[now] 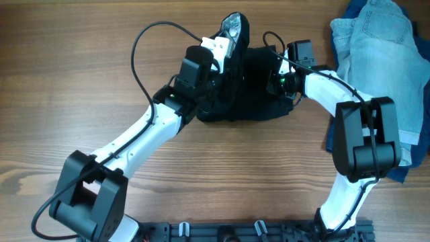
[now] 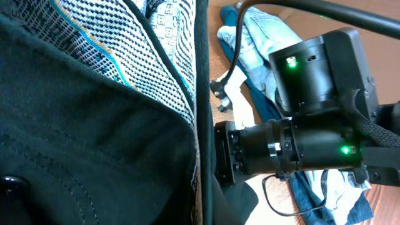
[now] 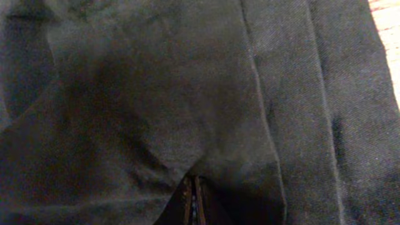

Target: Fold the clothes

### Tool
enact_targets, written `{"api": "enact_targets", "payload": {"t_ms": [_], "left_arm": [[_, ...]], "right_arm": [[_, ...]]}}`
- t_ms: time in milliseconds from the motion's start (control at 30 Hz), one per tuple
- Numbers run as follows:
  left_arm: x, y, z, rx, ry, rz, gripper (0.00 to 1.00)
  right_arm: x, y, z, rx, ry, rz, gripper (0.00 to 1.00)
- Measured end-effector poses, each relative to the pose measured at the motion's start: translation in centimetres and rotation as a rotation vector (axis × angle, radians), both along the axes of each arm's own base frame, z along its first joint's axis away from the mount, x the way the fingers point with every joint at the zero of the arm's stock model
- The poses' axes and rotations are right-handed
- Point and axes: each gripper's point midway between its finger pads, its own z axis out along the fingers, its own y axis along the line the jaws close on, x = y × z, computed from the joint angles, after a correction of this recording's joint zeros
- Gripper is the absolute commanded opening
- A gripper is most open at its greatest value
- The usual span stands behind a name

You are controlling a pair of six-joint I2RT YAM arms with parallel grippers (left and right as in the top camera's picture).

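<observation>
The black shorts (image 1: 252, 94) lie bunched at the table's far middle. My left gripper (image 1: 225, 50) is shut on their waistband and holds it raised, so the pale grey-white lining (image 1: 232, 27) faces up. In the left wrist view the black fabric (image 2: 81, 156) and the patterned lining (image 2: 125, 37) fill the left half of the frame and hide the fingers. My right gripper (image 1: 279, 81) is pressed into the shorts' right side. In the right wrist view its fingertips (image 3: 192, 203) are close together, pinching a fold of the black fabric (image 3: 156, 94).
Light-blue denim shorts (image 1: 376, 47) lie crumpled at the far right on a navy garment (image 1: 403, 168). Both also show in the left wrist view, the denim (image 2: 256, 37) behind the right arm's wrist (image 2: 312, 131). Bare wooden table (image 1: 67, 81) lies to the left and in front.
</observation>
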Motion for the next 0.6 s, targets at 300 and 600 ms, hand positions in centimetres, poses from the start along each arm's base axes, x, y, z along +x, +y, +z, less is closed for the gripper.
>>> {"api": "enact_targets", "payload": {"t_ms": [300, 600], "left_arm": [[0.2, 0.0, 0.0, -0.007, -0.003, 0.007, 0.04], [0.2, -0.4, 0.4, -0.018, -0.015, 0.006, 0.04]], "right_arm": [[1.0, 0.7, 7.8, 0.013, -0.12, 0.01, 0.04], [1.4, -5.2, 16.8, 0.034, -0.292, -0.146, 0.04]]}}
